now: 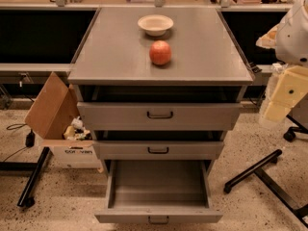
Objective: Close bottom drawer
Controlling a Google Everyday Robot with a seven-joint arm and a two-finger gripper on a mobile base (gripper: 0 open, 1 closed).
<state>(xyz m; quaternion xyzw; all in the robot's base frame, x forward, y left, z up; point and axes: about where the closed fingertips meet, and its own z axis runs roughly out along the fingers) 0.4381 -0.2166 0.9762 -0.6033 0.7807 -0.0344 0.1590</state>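
The bottom drawer (pixel 159 214) of the grey metal cabinet is pulled far out toward me. Its wide shallow tray is empty, and its small black handle (pixel 159 220) sits at the lower edge of the view. The middle drawer (pixel 159 149) and the top drawer (pixel 160 115) stand slightly out. My gripper (pixel 283 97), pale yellow below a white arm housing, hangs at the right edge of the view. It is higher than the top drawer, to the right of the cabinet, and apart from the bottom drawer.
A red apple (pixel 160 52) and a cream bowl (pixel 155 24) sit on the cabinet top (pixel 110 57). An open cardboard box (pixel 53 112) with rubbish stands at the left. Black stand legs lie on the floor at the right (pixel 260 170) and at the left (pixel 33 179).
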